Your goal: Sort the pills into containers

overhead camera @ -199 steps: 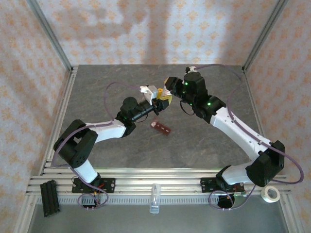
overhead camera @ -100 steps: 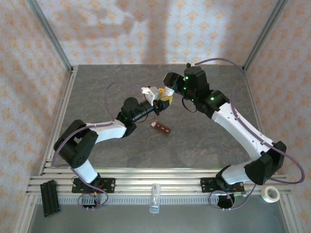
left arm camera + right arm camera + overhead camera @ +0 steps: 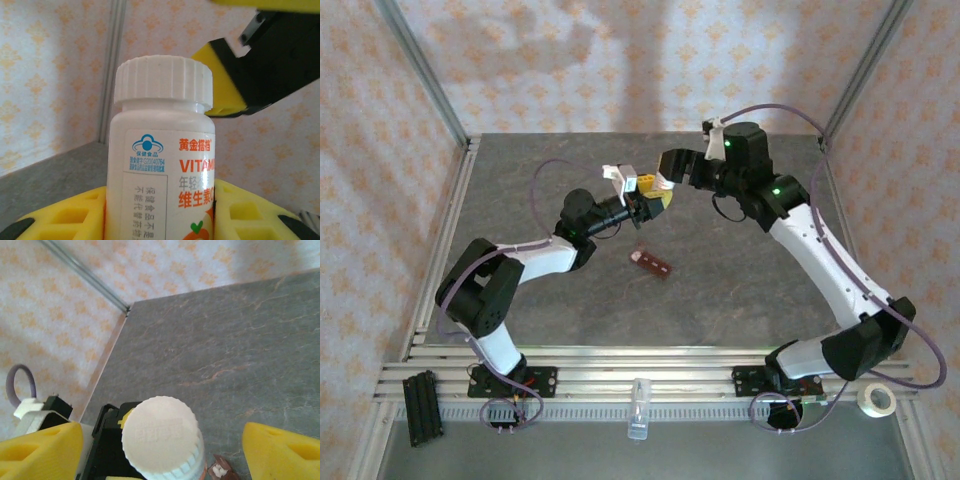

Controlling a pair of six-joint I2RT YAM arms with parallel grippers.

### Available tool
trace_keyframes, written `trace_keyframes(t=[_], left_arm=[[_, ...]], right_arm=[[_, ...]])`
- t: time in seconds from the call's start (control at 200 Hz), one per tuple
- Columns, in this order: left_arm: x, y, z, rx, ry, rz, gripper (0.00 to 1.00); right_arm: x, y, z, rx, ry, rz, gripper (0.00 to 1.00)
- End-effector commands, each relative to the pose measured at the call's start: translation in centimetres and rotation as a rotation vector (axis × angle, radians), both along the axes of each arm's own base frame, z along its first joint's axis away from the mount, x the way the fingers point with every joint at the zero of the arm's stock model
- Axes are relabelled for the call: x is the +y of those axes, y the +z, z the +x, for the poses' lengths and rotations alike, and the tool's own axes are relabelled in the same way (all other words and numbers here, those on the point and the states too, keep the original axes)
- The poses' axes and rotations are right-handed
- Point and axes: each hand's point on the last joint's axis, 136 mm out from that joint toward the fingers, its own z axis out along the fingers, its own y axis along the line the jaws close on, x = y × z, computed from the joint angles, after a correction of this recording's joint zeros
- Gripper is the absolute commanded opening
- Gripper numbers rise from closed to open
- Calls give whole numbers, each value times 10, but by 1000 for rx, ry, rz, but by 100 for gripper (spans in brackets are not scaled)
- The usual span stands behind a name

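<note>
Overhead, containers (image 3: 652, 265) on table (image 3: 740, 290); up close, capped white bottle (image 3: 165, 165).

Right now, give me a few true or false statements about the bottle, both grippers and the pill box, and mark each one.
1. The left gripper is shut on the white bottle. True.
2. The bottle's cap is off. False: the white ribbed cap sits on the bottle.
3. The right gripper is clamped on the cap. False: it is open, with its yellow pads apart from the cap on either side.
4. The brown containers strip lies on the table, held by neither gripper. True.
5. The clear tube stands by the far wall. False: it is at the near edge, between the arm bases.
</note>
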Motion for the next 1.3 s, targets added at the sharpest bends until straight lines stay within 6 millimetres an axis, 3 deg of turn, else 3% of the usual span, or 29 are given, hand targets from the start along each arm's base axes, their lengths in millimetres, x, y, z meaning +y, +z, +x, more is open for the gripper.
trace_keyframes(t=[0.0,0.225,0.49,1.001,1.191,1.296], left_arm=[[-4,21,-9,-42,-76,-52,0],[-5,23,-11,-39,-91,-55,0],[-5,24,-11,-39,-92,-58,0],[-5,25,-10,-39,-96,-62,0],[-5,24,-9,-35,-92,-62,0],[-3,24,-7,-40,-71,-65,0]], right_arm=[[12,7,-4,-25,84,18,82],[17,3,-2,-10,92,43,73],[18,-6,-2,11,94,47,54],[14,-16,0,20,69,30,51],[12,-21,3,40,35,39,37],[9,-29,5,70,-42,65,24]])
